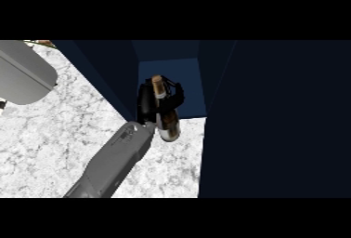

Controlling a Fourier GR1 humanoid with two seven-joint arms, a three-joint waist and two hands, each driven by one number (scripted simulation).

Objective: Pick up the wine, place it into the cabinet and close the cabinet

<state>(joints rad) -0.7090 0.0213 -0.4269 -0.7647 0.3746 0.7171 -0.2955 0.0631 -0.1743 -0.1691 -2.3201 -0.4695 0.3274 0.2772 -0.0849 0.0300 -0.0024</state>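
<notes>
No text, label or number is readable.

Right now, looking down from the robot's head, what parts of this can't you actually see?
- Wine bottle: only a little is hidden by the left hand curled round it; most of it shows.
- Right hand: nowhere in the head view.
- Cabinet interior: its upper part is cut off by the top edge.
- Cabinet door: a dark panel running off the right edge; no handle visible.
- Grey object: cut off at the left edge, unidentifiable.
</notes>
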